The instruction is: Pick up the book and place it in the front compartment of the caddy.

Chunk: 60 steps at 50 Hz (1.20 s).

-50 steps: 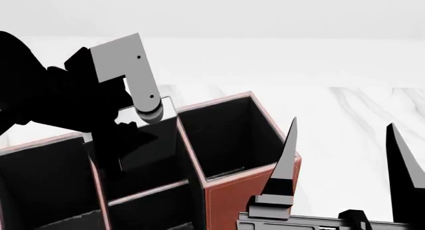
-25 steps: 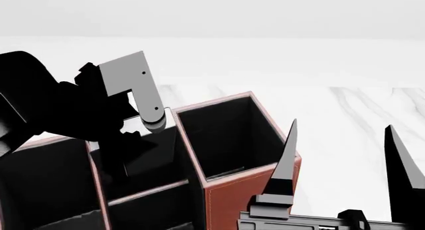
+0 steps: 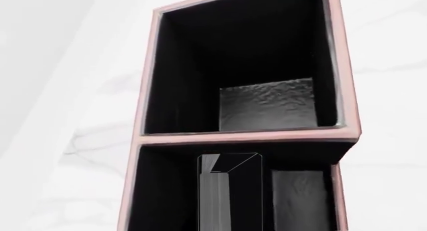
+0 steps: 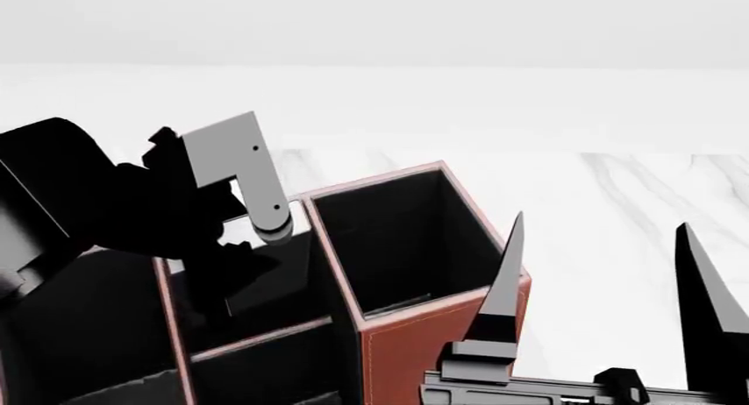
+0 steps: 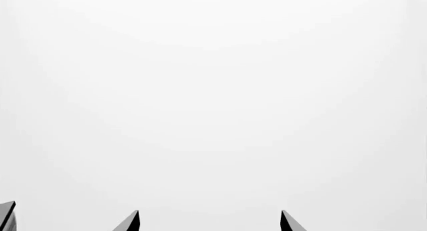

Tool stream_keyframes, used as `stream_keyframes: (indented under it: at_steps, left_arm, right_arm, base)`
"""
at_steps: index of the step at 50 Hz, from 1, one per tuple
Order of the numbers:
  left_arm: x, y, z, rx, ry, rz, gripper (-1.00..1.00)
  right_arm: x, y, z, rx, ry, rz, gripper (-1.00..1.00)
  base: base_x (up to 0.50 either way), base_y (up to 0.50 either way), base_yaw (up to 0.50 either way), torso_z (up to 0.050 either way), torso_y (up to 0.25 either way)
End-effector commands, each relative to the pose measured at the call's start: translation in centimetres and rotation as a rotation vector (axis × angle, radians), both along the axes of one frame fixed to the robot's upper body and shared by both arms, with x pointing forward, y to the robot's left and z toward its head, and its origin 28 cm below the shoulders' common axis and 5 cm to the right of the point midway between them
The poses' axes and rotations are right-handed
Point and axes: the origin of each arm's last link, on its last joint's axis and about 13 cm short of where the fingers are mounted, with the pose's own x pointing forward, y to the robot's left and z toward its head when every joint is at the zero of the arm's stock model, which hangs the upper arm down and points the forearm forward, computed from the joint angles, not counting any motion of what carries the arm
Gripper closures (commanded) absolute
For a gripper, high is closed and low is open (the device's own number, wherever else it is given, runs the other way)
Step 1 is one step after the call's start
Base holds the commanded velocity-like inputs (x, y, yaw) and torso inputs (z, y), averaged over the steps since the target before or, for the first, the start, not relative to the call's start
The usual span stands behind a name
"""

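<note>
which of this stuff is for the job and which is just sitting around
For the job: reddish-brown leather-look caddy with black lining; its small front compartment; left gripper over the caddy; black slab in a cell, possibly the book.
Just about: white marble table; right gripper, open, holding nothing.

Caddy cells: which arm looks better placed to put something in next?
Left. The left arm hangs directly over the caddy and its cells, and its camera looks straight down into them. The right fingers stand open and empty beside the caddy, and that camera sees only white.
</note>
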Motion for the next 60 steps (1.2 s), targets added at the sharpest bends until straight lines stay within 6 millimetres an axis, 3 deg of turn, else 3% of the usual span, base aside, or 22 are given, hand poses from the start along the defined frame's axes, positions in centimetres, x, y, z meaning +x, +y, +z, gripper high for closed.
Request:
stream_keyframes:
  at_steps: [1,60]
  left_arm:
    - [0.9,-0.6,-0.5,-0.054,-0.062,-0.046,1.00]
    - [2.4,-0.5,-5.6,-0.028,0.017,-0.033,1.00]
  right_arm:
    - [0.0,-0.3,0.2,0.012,-0.021,-0.003,-1.00]
    - [0.6,-0.2,-0.6,0.009,0.010,-0.001,-1.00]
  base:
    - [0.00,0.00,0.00,0.000,0.000]
    - [0.00,0.00,0.00,0.000,0.001]
